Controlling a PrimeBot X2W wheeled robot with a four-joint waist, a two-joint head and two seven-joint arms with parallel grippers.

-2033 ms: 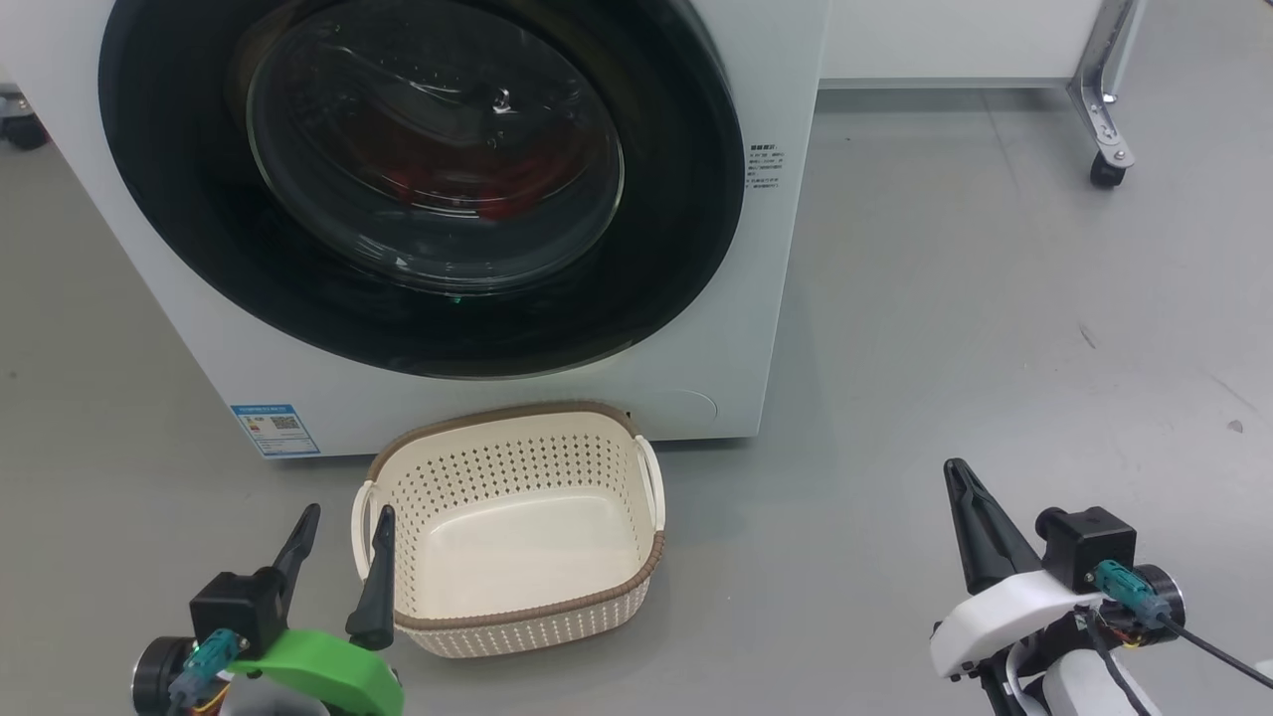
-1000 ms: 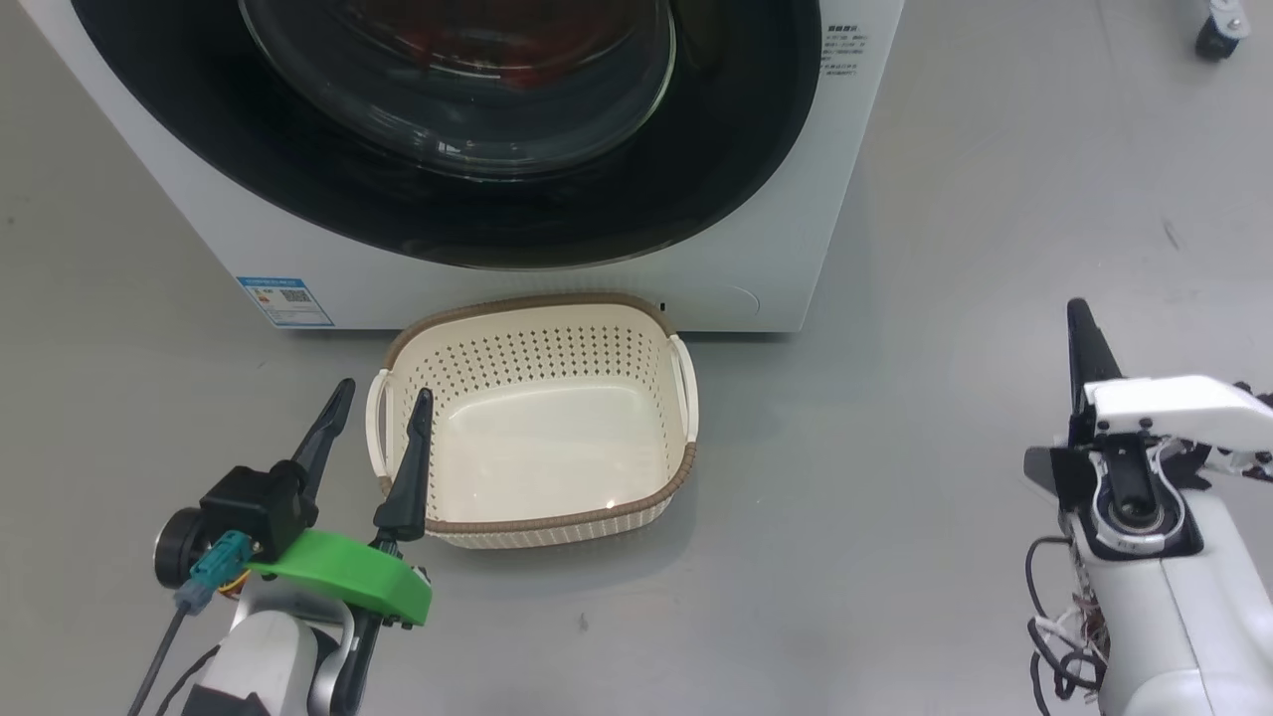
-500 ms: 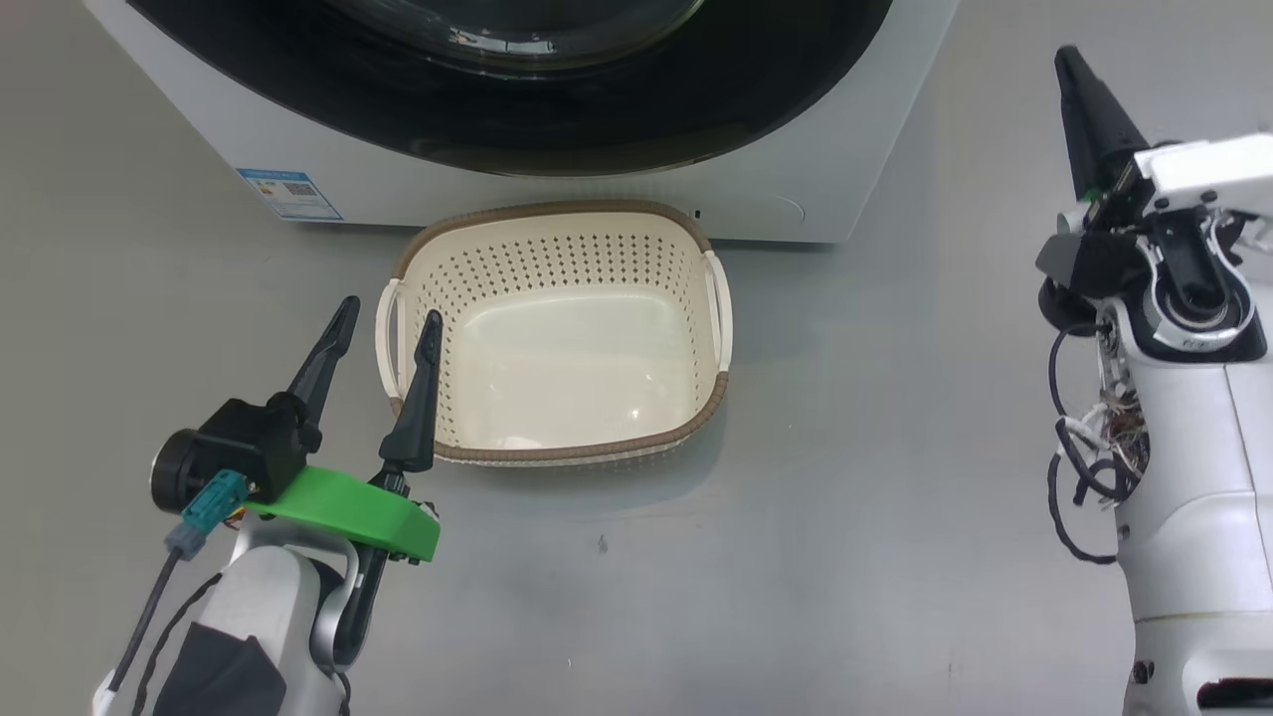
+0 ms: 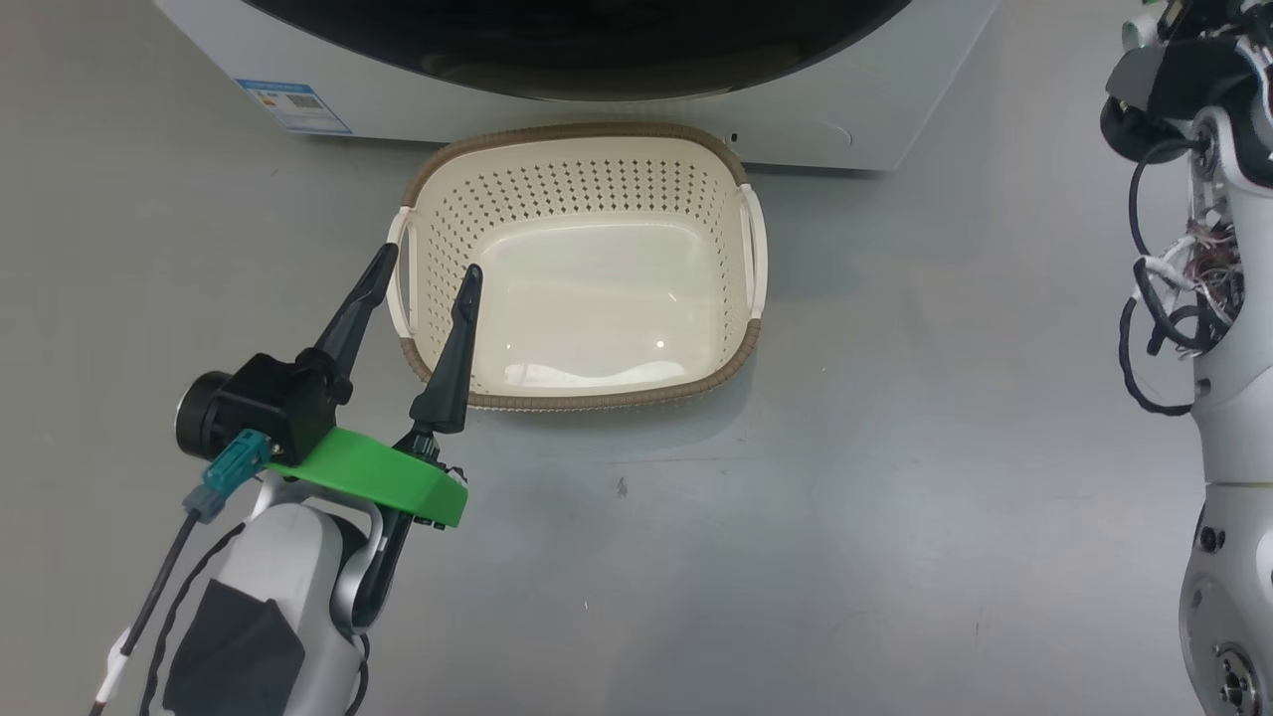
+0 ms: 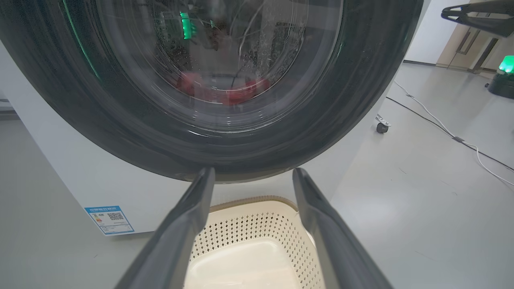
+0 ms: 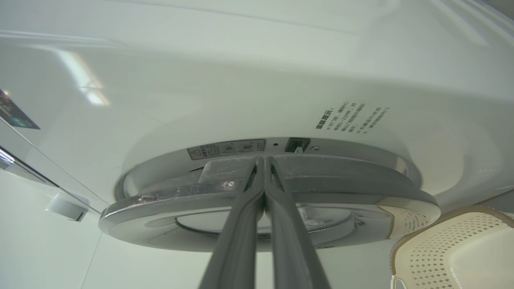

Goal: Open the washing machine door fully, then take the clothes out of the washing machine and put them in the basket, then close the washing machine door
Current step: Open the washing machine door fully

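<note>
Glossy black plastic is all the head view gives you of the washing machine door (image 4: 597, 50), a dark arc well ahead of the left gripper (image 4: 430, 261). That gripper's fingers stand wide apart and empty over the near left corner of the basket (image 4: 597, 401), which sits on the floor close against the foot of the white washing machine (image 4: 875, 119). In the left wrist view the door rises ahead of and above those spread fingers. Through its bulging glass you can see the clothes (image 5: 225, 89) as a red heap low in the drum, and the right gripper (image 5: 476, 15) is up to the right, fingers pressed together. In the right wrist view that gripper's fingers meet at their tips, holding nothing. They point at the silvery edge of the door, seen edge-on, with a dark latch slot (image 6: 297, 144) just beyond and to the right of the tips; whether the tips touch the rim I cannot tell. Expect the door to be rigid, weighty with its glass and slick on its face, so don't press on the gloss. Hook behind the rim on the latch side and swing it out. The clothes will likely be soft, light and limp, so pinch a raised fold deeply. The basket looks light and may skid if nudged.
</note>
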